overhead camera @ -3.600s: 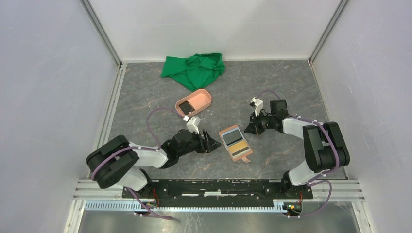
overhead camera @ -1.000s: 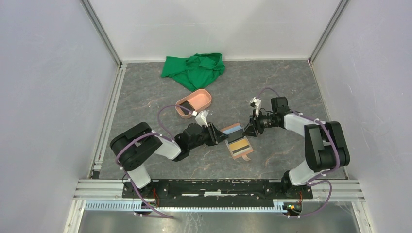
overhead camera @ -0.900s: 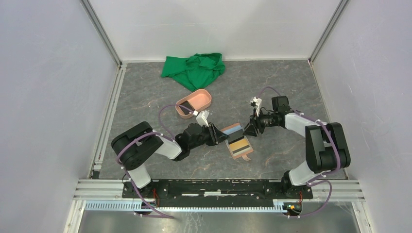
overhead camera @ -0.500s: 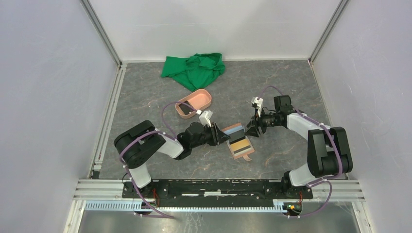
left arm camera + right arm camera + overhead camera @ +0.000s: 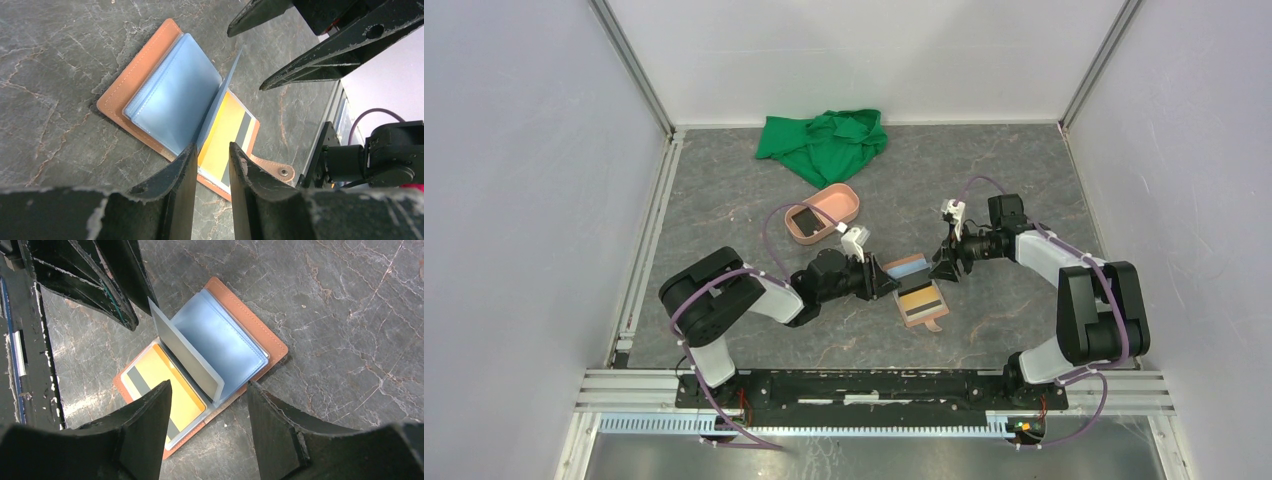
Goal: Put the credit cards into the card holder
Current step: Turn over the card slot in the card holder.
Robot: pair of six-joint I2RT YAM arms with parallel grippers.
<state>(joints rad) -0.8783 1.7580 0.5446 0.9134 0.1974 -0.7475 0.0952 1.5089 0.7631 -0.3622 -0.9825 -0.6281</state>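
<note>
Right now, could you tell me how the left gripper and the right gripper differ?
The left gripper has a narrow gap, the right gripper a wide one. The raised clear sleeve meets the left gripper's tips; the right gripper holds nothing. Both flank the open card holder.

Tan card holder (image 5: 112,97), blue sleeves (image 5: 172,97), yellow card (image 5: 220,145).

Card holder (image 5: 921,293) before tray (image 5: 844,203), card (image 5: 804,217) apparently inside.

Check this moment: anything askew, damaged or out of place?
One clear sleeve of the open card holder stands on edge instead of lying flat, right by the left tool. A crumpled green cloth lies at the far end of the table.
</note>
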